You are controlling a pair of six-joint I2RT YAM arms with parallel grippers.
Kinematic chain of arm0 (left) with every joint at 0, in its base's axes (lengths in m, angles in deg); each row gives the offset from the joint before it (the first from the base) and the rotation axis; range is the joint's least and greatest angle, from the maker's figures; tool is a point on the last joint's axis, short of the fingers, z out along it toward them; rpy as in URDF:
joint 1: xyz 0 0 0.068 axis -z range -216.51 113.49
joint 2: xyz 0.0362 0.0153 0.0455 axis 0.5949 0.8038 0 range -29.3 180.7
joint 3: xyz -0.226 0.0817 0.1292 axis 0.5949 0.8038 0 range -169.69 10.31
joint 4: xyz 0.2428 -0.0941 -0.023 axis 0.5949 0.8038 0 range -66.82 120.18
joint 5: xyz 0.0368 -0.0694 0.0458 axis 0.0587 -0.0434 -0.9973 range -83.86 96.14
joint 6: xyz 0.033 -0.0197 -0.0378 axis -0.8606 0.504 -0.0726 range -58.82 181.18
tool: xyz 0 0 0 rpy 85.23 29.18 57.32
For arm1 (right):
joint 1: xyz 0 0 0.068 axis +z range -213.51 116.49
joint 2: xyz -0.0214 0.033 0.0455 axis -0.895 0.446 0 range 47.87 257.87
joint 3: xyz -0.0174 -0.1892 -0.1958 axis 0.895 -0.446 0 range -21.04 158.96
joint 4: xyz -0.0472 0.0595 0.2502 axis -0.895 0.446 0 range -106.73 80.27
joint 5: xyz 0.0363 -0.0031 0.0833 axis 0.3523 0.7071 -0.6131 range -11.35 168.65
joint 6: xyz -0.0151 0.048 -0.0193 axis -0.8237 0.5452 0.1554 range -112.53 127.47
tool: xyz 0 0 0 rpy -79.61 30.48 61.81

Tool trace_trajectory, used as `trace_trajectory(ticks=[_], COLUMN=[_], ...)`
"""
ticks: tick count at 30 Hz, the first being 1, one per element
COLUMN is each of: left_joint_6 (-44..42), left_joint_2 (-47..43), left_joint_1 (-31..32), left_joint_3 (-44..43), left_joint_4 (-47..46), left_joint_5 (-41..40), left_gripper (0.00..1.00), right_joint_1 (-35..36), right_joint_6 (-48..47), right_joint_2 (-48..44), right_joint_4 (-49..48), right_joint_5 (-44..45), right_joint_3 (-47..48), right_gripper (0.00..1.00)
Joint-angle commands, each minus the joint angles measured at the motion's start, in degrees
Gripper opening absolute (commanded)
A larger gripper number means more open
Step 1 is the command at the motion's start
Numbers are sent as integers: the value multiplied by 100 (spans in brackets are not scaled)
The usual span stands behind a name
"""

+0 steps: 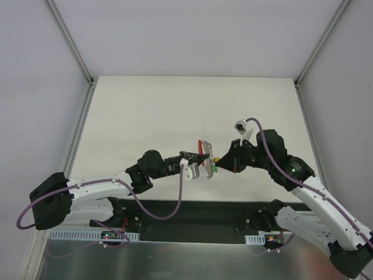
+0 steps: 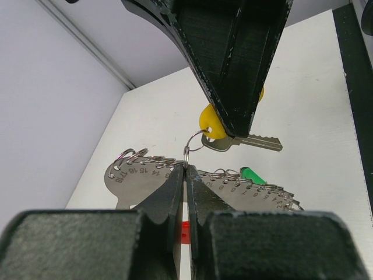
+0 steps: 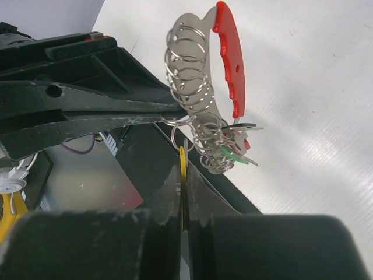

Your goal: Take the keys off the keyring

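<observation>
My left gripper (image 2: pixel 186 169) is shut on the edge of a numbered metal plate (image 2: pixel 134 181) that has a red handle (image 3: pixel 230 58) and a row of wire rings. One small keyring (image 2: pixel 187 153) rises at its fingertips and passes through a yellow-headed key (image 2: pixel 211 125). On that yellow head (image 3: pixel 183 160) my right gripper (image 3: pixel 183 169) is shut. Both grippers meet in mid-air above the table's near edge, left gripper (image 1: pixel 201 165) facing right gripper (image 1: pixel 220 162). Other keys, one green-headed (image 3: pixel 233 156), hang in a bunch from the plate.
The white table (image 1: pixel 145 116) spreads beyond the grippers, with grey walls around it. A dark strip (image 1: pixel 198 210) runs along the near edge between the arm bases. Metal frame posts stand at the far corners.
</observation>
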Motion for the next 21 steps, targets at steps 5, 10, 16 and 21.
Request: trace_trajectory(ticks=[5, 10, 16, 21], left_joint_6=[-8, 1, 18, 97], left_joint_2=[101, 128, 154, 163], left_joint_1=[48, 48, 48, 48], left_joint_3=[-236, -236, -245, -192], left_joint_4=[-481, -481, -473, -595], left_joint_5=[-171, -197, -188, -109], left_gripper=[0, 0, 0, 0], right_joint_1=[-5, -14, -5, 39], right_joint_6=[57, 31, 49, 49], right_joint_2=[-151, -125, -89, 69], right_joint_4=[-259, -285, -364, -417], right_joint_5=[-277, -321, -409, -531], right_joint_3=[-21, -4, -56, -83], right_gripper=[1, 1, 1, 5])
